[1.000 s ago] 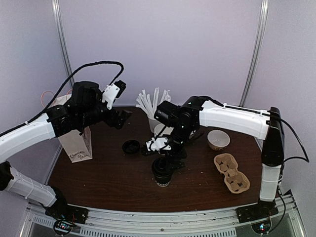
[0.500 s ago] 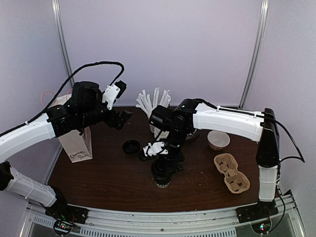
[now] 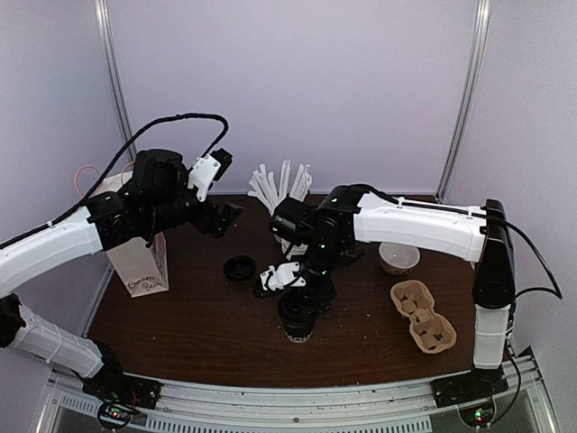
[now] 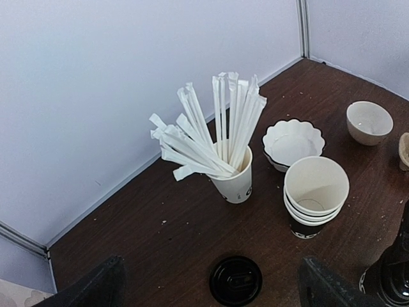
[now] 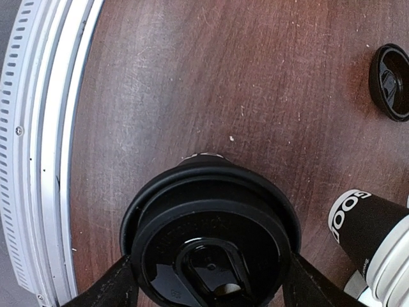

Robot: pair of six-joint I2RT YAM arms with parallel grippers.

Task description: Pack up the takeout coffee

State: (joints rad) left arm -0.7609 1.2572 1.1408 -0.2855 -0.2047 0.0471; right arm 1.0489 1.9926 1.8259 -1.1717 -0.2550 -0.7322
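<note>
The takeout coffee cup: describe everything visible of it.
The takeout coffee is a black paper cup with white block lettering low on its side, capped with a glossy black plastic lid with a raised rim and sip opening. It stands upright on the brown table near the front edge, apart from the loose black lid and the pulp carrier. The right tool hangs just above, with fingers on each side of the lid, gripping it.
</note>
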